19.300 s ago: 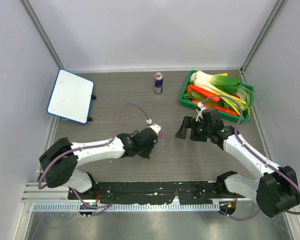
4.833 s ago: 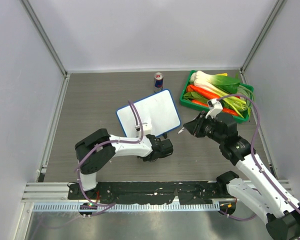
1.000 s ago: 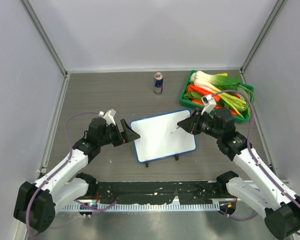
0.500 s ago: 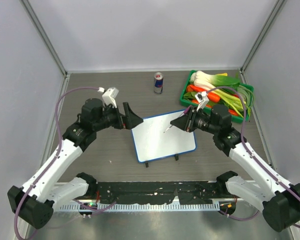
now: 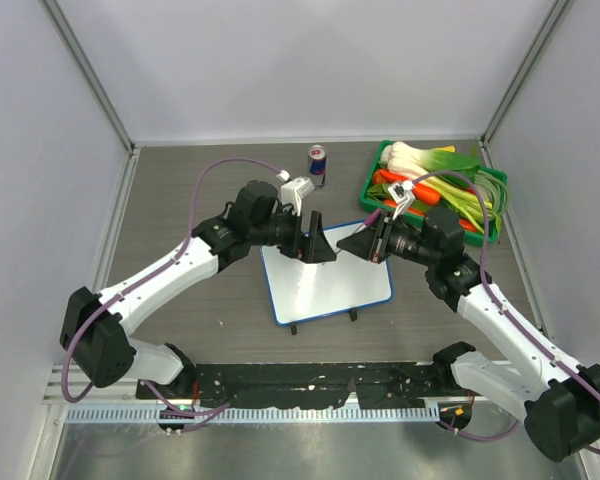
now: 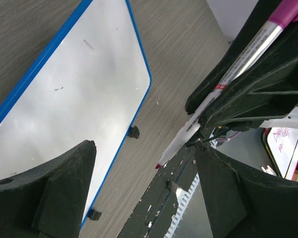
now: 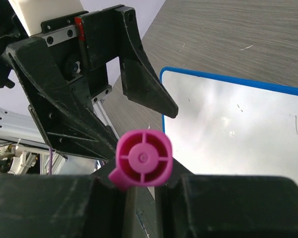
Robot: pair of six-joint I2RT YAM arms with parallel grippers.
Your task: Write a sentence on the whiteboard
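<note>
Whiteboard (image 5: 330, 285) lying flat at table centre, between arms, on near side of can (image 5: 317, 165). Right gripper (image 5: 352, 245) pinching pink-capped marker (image 6: 233, 77), tip pointing left and down above board's far edge. Left gripper (image 5: 323, 240) hovering over board's far-left corner, fingers spread wide, facing marker tip, not touching it. Green crate (image 5: 372, 178) of vegetables sitting far right.

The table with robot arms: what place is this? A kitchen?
Probably a robot test booth, not a kitchen. Plain white walls box in a grey table, a left arm and a right arm are bolted at its near edge, with a whiteboard, a can and a vegetable crate on it.
</note>
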